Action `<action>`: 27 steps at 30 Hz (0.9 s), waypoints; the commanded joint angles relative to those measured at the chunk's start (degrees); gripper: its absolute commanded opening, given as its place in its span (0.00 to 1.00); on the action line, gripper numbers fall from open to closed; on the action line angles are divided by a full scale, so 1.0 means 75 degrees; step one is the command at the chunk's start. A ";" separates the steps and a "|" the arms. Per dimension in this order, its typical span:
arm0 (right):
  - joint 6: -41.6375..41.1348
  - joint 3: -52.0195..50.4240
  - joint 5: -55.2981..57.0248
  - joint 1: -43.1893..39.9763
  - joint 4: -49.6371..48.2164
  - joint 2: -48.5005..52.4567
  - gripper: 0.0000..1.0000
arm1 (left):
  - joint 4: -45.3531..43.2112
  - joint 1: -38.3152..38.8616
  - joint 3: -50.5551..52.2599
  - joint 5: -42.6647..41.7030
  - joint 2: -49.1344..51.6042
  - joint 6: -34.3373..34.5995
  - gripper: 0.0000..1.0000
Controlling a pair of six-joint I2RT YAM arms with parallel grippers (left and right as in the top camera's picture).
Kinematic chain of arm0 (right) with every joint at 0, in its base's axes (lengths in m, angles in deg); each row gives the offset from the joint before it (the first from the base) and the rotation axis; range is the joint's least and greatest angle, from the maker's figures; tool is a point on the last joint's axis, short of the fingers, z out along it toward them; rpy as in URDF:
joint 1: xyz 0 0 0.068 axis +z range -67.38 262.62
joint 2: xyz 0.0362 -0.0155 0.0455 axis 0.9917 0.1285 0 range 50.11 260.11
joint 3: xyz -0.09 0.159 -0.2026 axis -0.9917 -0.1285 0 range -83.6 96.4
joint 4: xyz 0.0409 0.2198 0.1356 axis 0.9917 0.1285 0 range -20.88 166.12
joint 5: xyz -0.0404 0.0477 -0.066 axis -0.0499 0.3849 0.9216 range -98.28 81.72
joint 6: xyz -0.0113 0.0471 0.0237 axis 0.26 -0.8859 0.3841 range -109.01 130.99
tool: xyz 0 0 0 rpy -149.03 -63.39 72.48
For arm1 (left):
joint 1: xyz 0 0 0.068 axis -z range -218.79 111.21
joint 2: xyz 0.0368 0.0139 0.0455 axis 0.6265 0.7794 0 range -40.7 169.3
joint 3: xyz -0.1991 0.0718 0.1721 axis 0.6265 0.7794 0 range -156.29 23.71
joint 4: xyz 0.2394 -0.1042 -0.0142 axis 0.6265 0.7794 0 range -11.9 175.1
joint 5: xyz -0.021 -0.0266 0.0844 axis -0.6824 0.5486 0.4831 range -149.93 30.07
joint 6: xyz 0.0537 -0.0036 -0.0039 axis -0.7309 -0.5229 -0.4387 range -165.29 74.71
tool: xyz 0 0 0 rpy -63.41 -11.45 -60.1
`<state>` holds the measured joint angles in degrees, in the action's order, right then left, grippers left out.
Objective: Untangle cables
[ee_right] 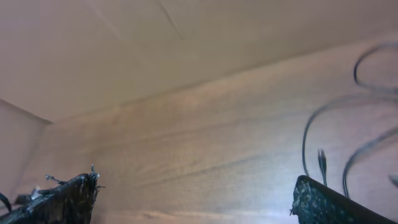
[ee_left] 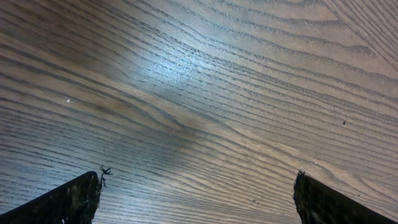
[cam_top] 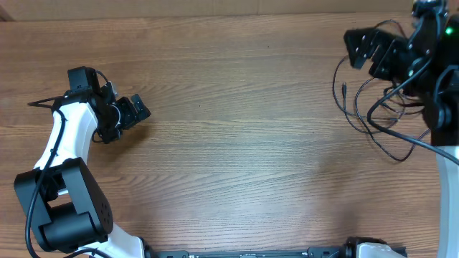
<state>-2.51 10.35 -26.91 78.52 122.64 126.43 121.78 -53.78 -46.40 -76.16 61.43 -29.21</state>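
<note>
At far right, cables [cam_top: 378, 122] partly under R arm [cam_top: 439, 107]; plug ends blurred

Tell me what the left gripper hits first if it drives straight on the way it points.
The bare wooden table. The left gripper points down at it, jaws open, nothing between them. The cables lie by the right arm, out of its line. Depth is hard to judge.

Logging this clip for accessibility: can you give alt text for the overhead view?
Thin black cables lie in a loose tangle at the right edge of a wooden table, partly under the right arm. Both hands are open and empty: the right hand near the tangle, the left hand far off at the left side.
</note>
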 commanded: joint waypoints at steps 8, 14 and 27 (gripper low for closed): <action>0.0003 -0.2215 0.0012 0.0003 -0.0009 -0.1084 1.00 | -0.0026 0.0055 -0.0090 0.0044 -0.0076 -0.0090 0.99; 0.0000 -0.3468 0.0015 0.0003 -0.0003 -0.1664 1.00 | -0.0026 0.0064 -0.0090 0.0041 -0.0076 -0.0090 1.00; 0.0003 -0.5004 0.0012 0.0003 -0.0009 -0.2049 1.00 | -0.0029 0.0061 -0.0090 0.0044 -0.0076 -0.0090 1.00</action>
<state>-2.51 -26.06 -26.91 78.54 122.84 112.20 121.76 -53.78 -46.40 -76.16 61.43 -29.21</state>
